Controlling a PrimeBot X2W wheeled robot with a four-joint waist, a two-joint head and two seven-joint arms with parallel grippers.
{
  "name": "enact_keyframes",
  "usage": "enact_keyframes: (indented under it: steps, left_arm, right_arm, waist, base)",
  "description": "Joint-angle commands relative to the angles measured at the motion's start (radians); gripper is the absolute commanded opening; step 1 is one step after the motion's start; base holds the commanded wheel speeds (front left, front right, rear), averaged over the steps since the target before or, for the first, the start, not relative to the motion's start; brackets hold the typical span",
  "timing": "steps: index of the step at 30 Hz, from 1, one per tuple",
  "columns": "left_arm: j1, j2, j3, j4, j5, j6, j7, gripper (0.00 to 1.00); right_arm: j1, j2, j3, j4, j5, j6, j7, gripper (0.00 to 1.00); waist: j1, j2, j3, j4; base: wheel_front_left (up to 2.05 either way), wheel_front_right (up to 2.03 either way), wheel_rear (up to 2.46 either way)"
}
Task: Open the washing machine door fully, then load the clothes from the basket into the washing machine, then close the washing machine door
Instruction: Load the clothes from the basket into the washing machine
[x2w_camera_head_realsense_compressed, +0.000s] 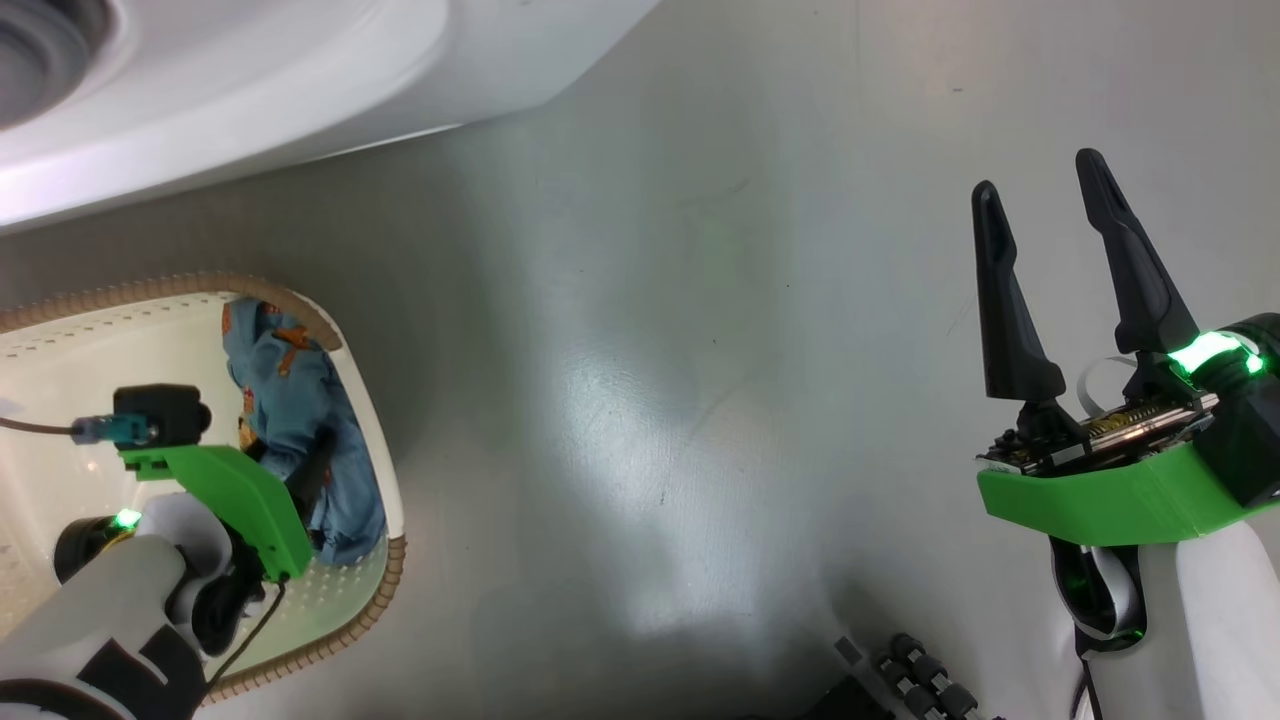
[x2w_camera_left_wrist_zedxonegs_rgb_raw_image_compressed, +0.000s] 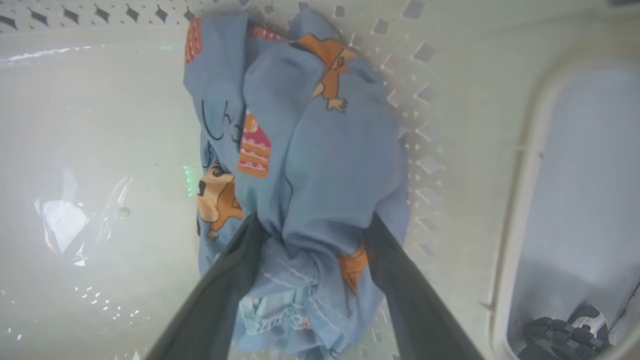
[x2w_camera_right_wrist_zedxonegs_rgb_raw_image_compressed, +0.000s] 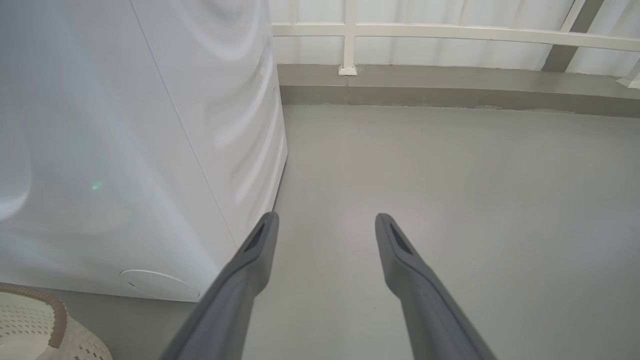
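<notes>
Left hand: lowered inside the basket, jaws spread wide. Its two dark fingers stand one on each side of the light blue garment, touching the bunched cloth between them. The cloth is straddled, not squeezed or lifted.

Light blue garment: orange and red cartoon prints and some black lettering. It lies crumpled on the basket floor, pressed up against the perforated side wall. In the head view it sits at the right end of the basket, partly under the left hand's green housing.

Basket: cream-white, brown woven-look rim, standing on the grey floor at the lower left of the head view, near the washing machine. The basket bottom beside the garment is bare and glossy.

Right hand: released, fingers parted and grasping nothing. It hangs over bare floor, well apart from the basket. In its own wrist view the fingers point along the floor, just beside the front corner of the white washing machine. The round filter cap is low on the front panel, and a piece of the basket rim sits at the lower left. A white railing runs along the far wall.
</notes>
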Motion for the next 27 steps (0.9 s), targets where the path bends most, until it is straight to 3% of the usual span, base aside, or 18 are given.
enact_keyframes:
  steps: [1,2,18,23,27]
  left_arm:
    - [-0.003,0.033,0.007,-0.005,-0.031,-0.002,-0.011,0.32]
    - [-0.007,0.034,0.004,-0.009,-0.044,-0.002,-0.013,0.00]
    - [0.027,0.019,-0.026,0.043,-0.131,-0.002,-0.144,0.00]
    - [0.091,0.008,0.020,0.062,-0.146,-0.002,-0.163,0.00]
    - [0.132,0.005,0.121,0.070,-0.093,-0.002,-0.164,0.00]
  right_arm:
    - [0.021,-0.002,0.023,-0.029,-0.009,0.008,-0.005,1.00]
    - [0.021,-0.003,0.023,-0.029,-0.009,0.008,-0.005,1.00]
    - [0.003,0.002,0.015,0.007,0.006,0.008,-0.005,1.00]
    - [0.006,0.001,0.016,0.037,0.010,0.008,-0.005,1.00]
    - [0.026,-0.001,0.008,0.059,0.014,0.008,-0.005,1.00]
  waist:
    - [0.0000,0.0000,0.004,-0.001]
    - [0.0000,0.0000,0.005,-0.002]
    - [0.0000,0.0000,-0.110,0.033]
    - [0.0000,0.0000,-0.197,0.058]
    - [0.0000,0.0000,-0.268,0.079]
  base:
    - [0.00,0.00,0.00]
    - [0.00,0.00,0.00]
    - [0.00,0.00,0.00]
    - [0.00,0.00,0.00]
    - [0.00,0.00,0.00]
